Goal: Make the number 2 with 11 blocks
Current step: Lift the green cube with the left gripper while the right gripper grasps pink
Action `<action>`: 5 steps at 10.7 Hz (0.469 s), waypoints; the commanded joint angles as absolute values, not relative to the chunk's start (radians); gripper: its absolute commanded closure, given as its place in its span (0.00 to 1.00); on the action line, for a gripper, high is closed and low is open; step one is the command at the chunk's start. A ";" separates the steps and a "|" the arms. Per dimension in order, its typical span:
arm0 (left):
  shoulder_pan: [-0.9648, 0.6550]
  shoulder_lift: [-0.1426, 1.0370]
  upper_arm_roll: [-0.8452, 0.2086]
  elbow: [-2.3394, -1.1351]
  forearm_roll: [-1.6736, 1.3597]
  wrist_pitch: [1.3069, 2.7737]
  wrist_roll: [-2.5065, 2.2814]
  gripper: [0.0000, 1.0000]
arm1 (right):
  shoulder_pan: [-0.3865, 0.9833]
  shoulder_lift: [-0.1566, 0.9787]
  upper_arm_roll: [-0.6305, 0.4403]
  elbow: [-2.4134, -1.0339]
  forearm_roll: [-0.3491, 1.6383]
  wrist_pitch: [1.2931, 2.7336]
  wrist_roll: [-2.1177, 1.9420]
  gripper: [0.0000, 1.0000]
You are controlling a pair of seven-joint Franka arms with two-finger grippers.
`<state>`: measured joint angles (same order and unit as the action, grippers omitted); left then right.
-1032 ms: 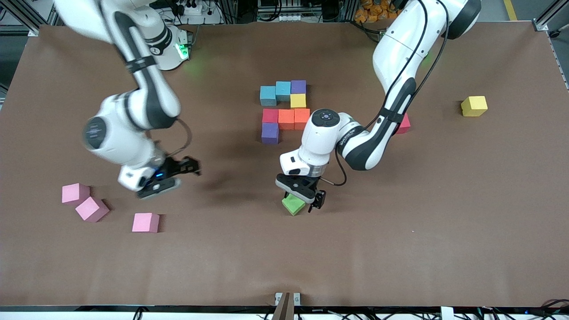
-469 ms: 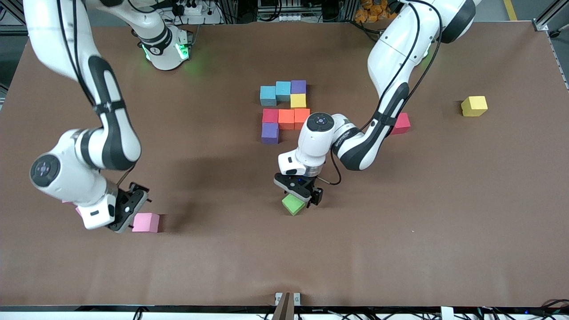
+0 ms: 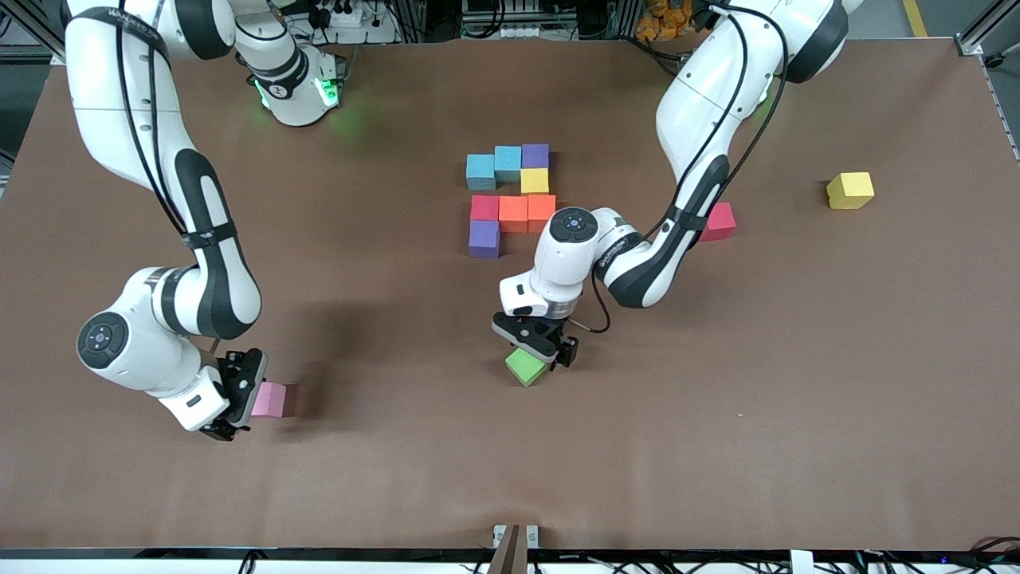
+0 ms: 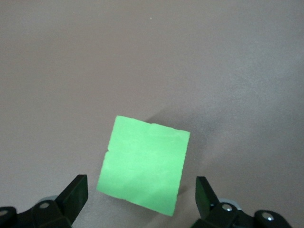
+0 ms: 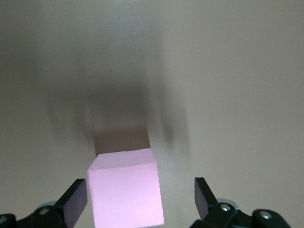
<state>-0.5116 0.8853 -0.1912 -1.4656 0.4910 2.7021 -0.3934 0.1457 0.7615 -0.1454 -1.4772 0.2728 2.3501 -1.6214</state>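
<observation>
I am seeing the left gripper (image 3: 539,351) hanging released over the green block (image 3: 526,367), bare worktop (image 3: 717,414) all around. The right gripper (image 3: 239,399) is above a pink block (image 3: 269,399), unclenched, well back from the front edge.

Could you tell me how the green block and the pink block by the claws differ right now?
The green block lies mid-table under the left claw; the pink block lies toward the right arm's end, at the right claw. Green sits turned diagonally; pink sits squarer. Both rest on the table below open fingers, ungripped.
</observation>
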 commanded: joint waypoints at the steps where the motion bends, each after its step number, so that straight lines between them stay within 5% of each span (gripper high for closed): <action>1: -0.515 0.905 -0.196 -1.440 0.465 2.697 -0.360 0.00 | 0.091 0.814 -0.104 -1.450 0.374 2.385 -1.748 0.00; 5: -0.522 0.905 -0.196 -1.442 0.457 2.697 -0.377 0.56 | 0.084 0.819 -0.104 -1.450 0.402 2.375 -1.743 0.00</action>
<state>-0.5129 0.8926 -0.1961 -1.4636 0.4869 2.7028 -0.3934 0.1070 0.7997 -0.1236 -1.4766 0.3753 2.3752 -1.7155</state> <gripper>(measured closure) 0.396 0.000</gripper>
